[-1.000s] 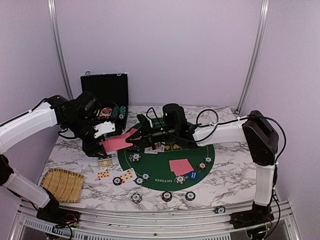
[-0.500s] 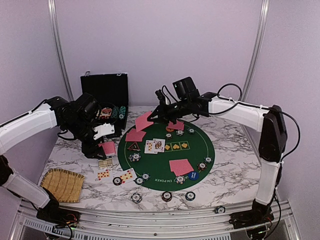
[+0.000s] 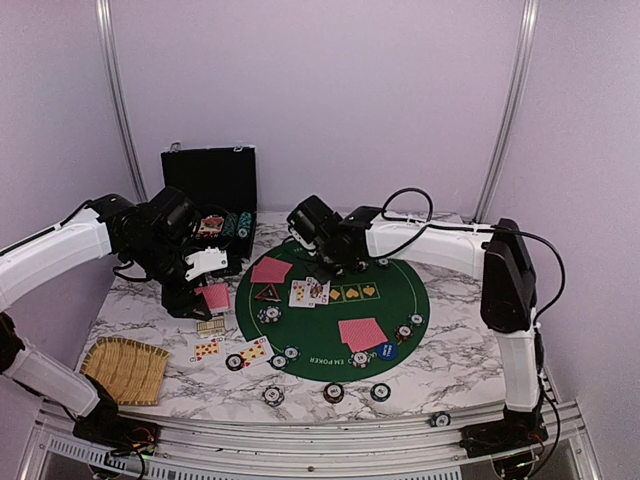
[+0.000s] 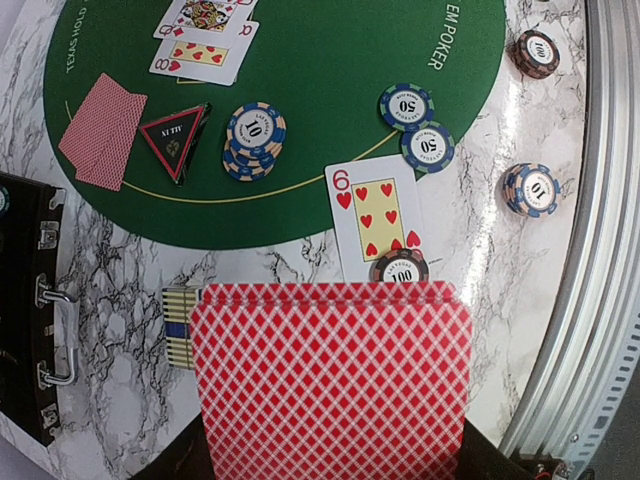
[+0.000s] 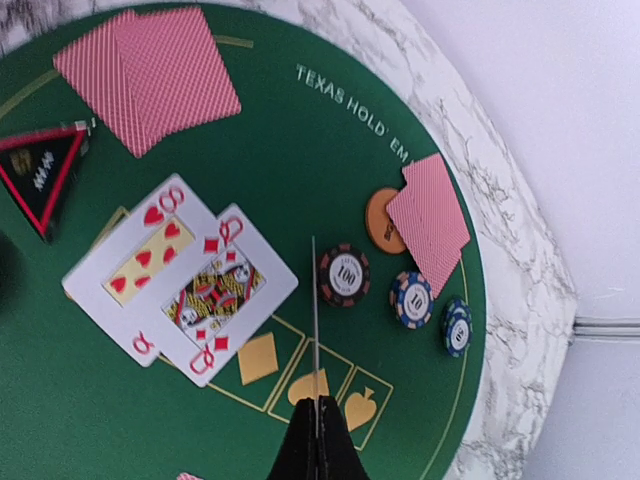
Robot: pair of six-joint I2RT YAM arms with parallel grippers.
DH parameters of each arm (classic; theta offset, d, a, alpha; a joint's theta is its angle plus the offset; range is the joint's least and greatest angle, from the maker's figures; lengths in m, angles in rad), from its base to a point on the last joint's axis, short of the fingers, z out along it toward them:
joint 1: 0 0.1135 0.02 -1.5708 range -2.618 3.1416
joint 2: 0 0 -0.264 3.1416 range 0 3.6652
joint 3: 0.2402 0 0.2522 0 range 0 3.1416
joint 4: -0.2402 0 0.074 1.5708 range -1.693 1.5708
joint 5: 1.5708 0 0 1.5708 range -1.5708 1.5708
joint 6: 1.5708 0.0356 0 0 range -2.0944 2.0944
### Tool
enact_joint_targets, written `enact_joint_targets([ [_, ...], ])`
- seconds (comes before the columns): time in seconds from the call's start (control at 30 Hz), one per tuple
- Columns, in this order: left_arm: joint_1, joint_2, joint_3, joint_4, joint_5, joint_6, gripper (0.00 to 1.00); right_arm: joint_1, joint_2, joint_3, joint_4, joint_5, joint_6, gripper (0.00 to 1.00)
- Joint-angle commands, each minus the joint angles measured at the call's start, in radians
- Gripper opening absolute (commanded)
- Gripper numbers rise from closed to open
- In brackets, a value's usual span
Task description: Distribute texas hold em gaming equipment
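Come inward from the mat's far rim, right gripper (image 5: 314,420) low over green mat (image 3: 400,300) by face-up cards (image 5: 180,280), clamped tight on one card (image 5: 314,320) seen edge-on, left gripper (image 3: 208,290) closed on red-backed cards (image 4: 330,380) above marble table (image 3: 450,350), near black case (image 3: 210,180)

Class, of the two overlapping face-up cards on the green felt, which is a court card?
The queen of diamonds: it bears a pictured figure and Q corners, while the eight of hearts shows only heart pips.
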Motion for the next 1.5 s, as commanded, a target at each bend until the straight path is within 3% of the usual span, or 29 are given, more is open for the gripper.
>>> enact_joint_targets([
  [0.0,0.006,-0.024,-0.001,-0.016,0.008,-0.003,0.00,0.045,-0.014,-0.115,0.143,0.252,-0.246,0.00],
  [0.73,0.006,-0.029,-0.004,-0.016,0.002,-0.008,0.00,0.076,0.134,-0.238,0.342,0.262,-0.385,0.00],
  [0.77,0.005,-0.030,-0.004,-0.016,0.002,-0.008,0.00,0.075,0.135,-0.233,0.335,0.255,-0.377,0.03],
  [0.9,0.006,-0.028,-0.003,-0.016,0.002,-0.006,0.00,0.076,0.116,-0.235,0.323,0.189,-0.342,0.34],
  [1.0,0.005,-0.027,-0.003,-0.016,0.003,-0.006,0.00,0.072,0.095,-0.238,0.316,0.162,-0.322,0.50],
  [1.13,0.005,-0.026,-0.002,-0.016,0.006,-0.006,0.00,0.066,0.067,-0.248,0.315,0.150,-0.303,0.64],
  [1.27,0.005,-0.028,-0.003,-0.015,0.008,-0.006,0.00,0.045,0.014,-0.236,0.292,0.115,-0.234,0.71],
  [1.47,0.005,-0.029,0.000,-0.016,0.013,-0.009,0.00,-0.029,-0.124,-0.197,0.261,-0.102,0.003,0.88],
])
